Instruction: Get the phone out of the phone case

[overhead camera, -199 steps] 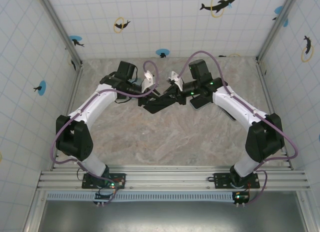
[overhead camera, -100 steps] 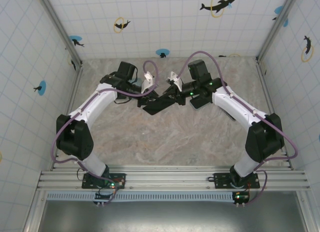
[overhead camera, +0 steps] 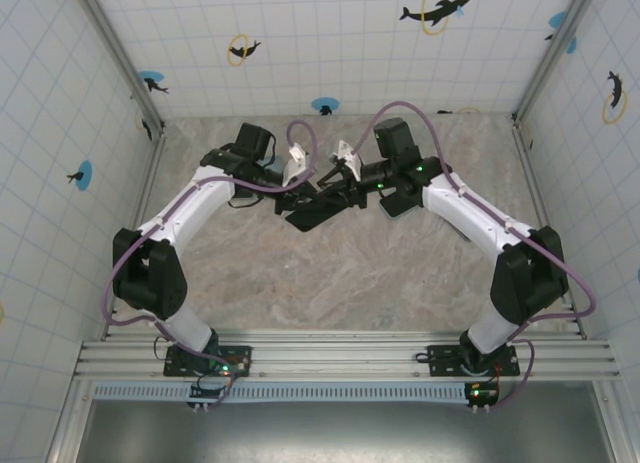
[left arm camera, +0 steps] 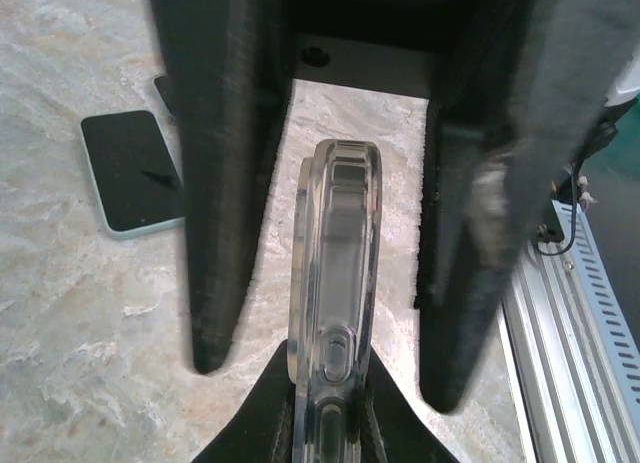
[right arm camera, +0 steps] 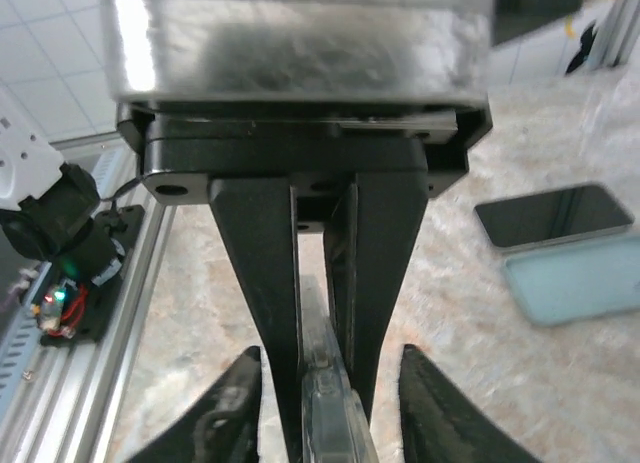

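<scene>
Left gripper point(right arm camera: 325, 423) clamps phone case point(left arm camera: 335, 283) edge | right gripper point(left arm camera: 328, 378) open, gaps either side

Phone case point(left arm camera: 335, 313) is clear, table point(left arm camera: 80, 313) beige-marbled, lying phone point(left arm camera: 130, 168) black, perhaps blue-rimmed

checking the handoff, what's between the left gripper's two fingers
The clear phone case, edge-on, is clamped between the left gripper's two fingers, as the left wrist view shows.
</scene>
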Action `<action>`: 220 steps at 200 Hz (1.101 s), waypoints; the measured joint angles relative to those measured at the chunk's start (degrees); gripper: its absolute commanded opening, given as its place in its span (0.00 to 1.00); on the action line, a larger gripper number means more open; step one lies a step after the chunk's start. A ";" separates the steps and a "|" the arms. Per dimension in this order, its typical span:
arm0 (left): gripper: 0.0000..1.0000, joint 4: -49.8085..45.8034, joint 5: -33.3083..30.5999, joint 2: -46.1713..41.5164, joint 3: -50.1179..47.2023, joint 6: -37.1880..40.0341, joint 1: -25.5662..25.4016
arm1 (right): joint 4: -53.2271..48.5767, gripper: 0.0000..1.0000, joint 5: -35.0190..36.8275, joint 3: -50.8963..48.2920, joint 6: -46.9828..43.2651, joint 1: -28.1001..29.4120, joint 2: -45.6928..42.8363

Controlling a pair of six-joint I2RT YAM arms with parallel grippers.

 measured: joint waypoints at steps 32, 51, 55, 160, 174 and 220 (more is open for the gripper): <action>0.02 4.48 -0.33 -0.11 -0.63 -5.73 -0.02 | 11.02 0.58 -0.63 -7.08 8.04 -2.78 -3.72; 0.05 13.55 -1.11 -1.44 -4.79 -14.08 0.00 | 21.42 0.62 0.33 -14.84 16.61 -5.95 -8.04; 0.05 15.76 -1.49 -1.86 -6.05 -15.89 0.00 | 23.82 0.63 0.70 -16.65 18.60 -6.67 -9.05; 0.16 72.61 -22.47 -6.45 -24.83 -84.67 -3.93 | 56.70 0.64 30.05 -46.14 64.87 -8.98 -22.27; 0.16 75.14 -26.21 -6.47 -25.73 -91.06 -4.61 | 59.19 0.64 33.03 -47.50 68.24 -7.41 -22.27; 0.14 75.32 -38.18 -6.45 -26.29 -105.70 -6.40 | 67.32 0.63 39.58 -51.49 76.98 0.70 -20.96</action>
